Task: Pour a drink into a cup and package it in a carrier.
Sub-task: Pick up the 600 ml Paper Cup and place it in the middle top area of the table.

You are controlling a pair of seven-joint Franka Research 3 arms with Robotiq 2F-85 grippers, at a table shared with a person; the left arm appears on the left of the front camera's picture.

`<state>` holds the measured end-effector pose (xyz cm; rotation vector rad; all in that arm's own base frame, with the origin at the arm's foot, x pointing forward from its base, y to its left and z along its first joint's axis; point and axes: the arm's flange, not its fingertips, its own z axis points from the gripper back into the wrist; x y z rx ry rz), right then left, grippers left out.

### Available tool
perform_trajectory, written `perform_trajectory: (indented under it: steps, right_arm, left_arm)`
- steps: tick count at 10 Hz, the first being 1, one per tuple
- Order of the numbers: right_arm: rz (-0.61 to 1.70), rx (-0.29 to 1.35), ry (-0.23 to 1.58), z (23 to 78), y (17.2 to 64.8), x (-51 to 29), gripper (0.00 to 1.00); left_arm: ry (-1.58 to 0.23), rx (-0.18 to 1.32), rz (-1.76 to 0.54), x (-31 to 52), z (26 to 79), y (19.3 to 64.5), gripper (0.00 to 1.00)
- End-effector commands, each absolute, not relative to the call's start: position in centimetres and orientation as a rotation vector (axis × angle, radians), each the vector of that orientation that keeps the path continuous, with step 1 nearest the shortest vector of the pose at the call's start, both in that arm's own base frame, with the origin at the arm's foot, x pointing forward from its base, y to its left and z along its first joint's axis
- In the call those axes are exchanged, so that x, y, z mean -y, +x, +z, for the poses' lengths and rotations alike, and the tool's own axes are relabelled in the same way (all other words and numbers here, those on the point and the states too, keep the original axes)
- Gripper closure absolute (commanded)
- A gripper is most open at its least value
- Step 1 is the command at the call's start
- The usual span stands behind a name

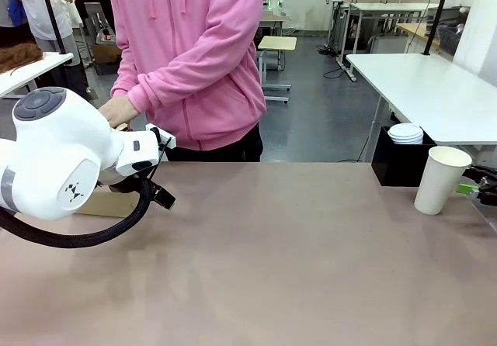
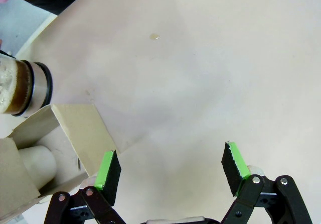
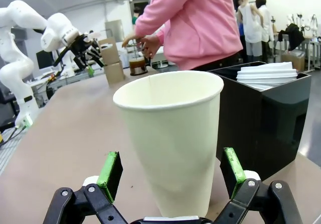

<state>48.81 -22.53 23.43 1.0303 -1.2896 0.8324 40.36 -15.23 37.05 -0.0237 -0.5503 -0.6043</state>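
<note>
The white paper cup (image 3: pixel 173 138) stands lidless between the spread green fingers of my right gripper (image 3: pixel 170 176), which is open and not touching it. The same cup (image 1: pixel 441 179) is at the table's right edge, beside my right gripper (image 1: pixel 470 189). My left gripper (image 2: pixel 170 170) hangs open over bare table, its left pad close to the brown carrier (image 2: pixel 65 133). A pale cup-like cylinder (image 2: pixel 37 163) sits inside the carrier. The glass jug (image 2: pixel 22 86) with brown drink stands just beyond it. Across the table, the person's hands hold that jug (image 3: pixel 136 63) next to the carrier (image 3: pixel 113 61).
A black box (image 1: pixel 396 164) holding stacked white lids (image 1: pixel 405 133) stands behind the cup at the right. The person in a pink hoodie (image 1: pixel 194 51) stands at the far side. My left arm's body (image 1: pixel 62 156) covers most of the carrier (image 1: pixel 101 204).
</note>
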Motion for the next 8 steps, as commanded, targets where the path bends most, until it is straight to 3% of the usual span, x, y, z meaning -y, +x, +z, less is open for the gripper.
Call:
perform_trajectory:
  steps: [1, 8]
  right_arm:
    - [0.810, 1.292, 1.015, 23.0, 49.4, 20.9, 0.00]
    - [0.794, 1.294, 1.016, 22.5, 50.7, 17.7, 0.00]
  left_arm:
    - [-0.025, 0.550, -0.604, 15.2, 37.1, 40.3, 0.00]
    - [-0.025, 0.550, -0.604, 15.2, 37.1, 40.3, 0.00]
